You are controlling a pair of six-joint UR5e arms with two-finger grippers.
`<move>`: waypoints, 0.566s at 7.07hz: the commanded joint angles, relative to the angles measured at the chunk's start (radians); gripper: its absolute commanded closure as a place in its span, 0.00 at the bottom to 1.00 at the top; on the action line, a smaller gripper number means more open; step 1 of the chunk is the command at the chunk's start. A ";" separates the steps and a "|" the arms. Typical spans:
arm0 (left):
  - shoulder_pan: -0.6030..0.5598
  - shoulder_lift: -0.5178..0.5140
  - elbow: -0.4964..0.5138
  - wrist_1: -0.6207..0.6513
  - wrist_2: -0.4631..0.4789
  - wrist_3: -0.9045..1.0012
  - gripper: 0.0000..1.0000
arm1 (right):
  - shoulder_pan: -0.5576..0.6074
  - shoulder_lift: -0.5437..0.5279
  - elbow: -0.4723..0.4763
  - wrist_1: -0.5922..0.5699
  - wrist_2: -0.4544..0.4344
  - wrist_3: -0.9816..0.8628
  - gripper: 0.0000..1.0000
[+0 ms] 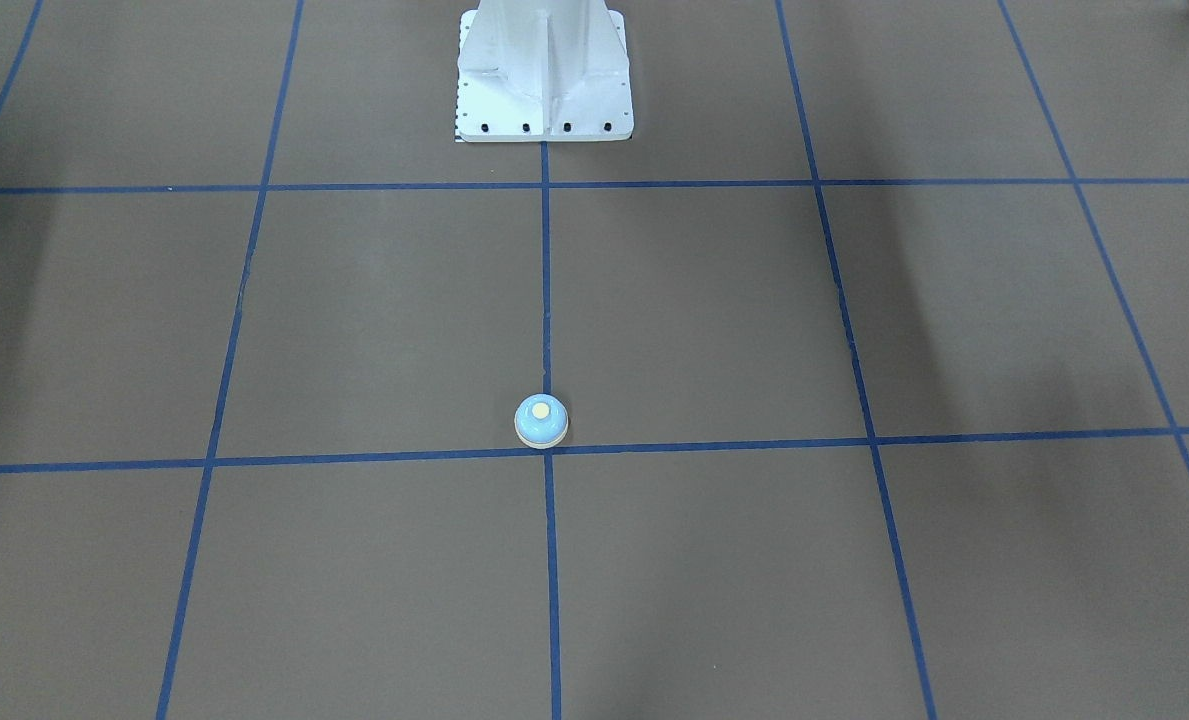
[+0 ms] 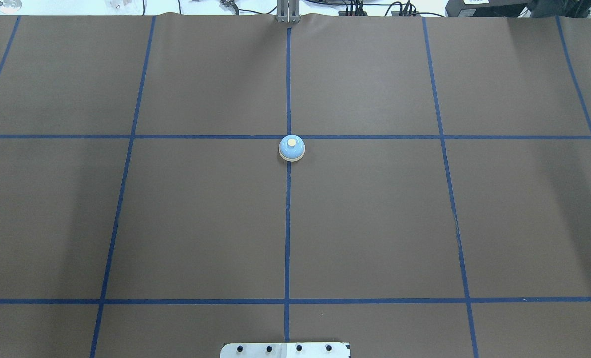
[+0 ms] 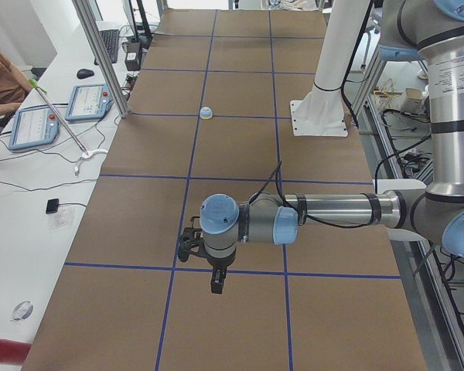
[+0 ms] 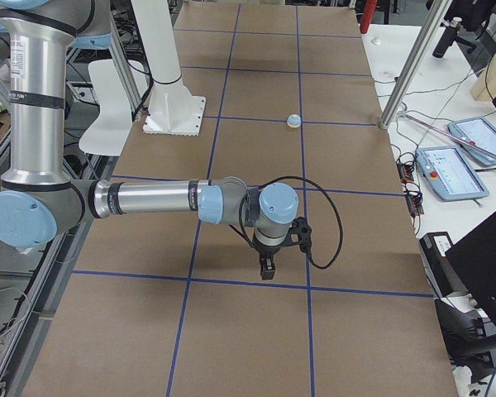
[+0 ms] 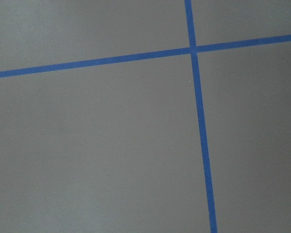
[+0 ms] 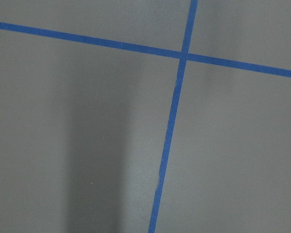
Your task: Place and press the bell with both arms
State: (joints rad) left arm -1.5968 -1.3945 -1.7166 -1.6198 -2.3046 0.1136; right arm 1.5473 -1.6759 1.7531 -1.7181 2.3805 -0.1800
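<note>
Left gripper [image 3: 216, 286], right gripper [image 4: 267, 271] both well apart from bell [image 1: 541, 420].

Count's easy: one bell [image 2: 292, 147], one left arm [image 3: 332, 210] plus one right arm [image 4: 149, 198], one white pedestal [image 1: 544, 80], two tablets [image 3: 89, 102].

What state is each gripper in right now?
Left gripper: cannot be told, side view only.
Right gripper: cannot be told, side view only.

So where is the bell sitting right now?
In the overhead view the bell stands on the centre tape line, just robot-side of a tape crossing, straight out from the white pedestal.
</note>
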 commanded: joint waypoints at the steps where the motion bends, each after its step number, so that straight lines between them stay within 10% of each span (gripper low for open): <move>1: 0.001 -0.008 -0.015 0.003 0.002 0.000 0.00 | 0.014 -0.025 0.003 0.000 0.011 -0.001 0.00; 4: 0.002 -0.012 -0.034 0.005 0.007 -0.006 0.00 | 0.028 -0.025 0.008 0.002 0.009 -0.007 0.00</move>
State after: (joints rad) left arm -1.5955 -1.4048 -1.7477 -1.6150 -2.2986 0.1078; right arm 1.5727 -1.7003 1.7586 -1.7171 2.3912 -0.1854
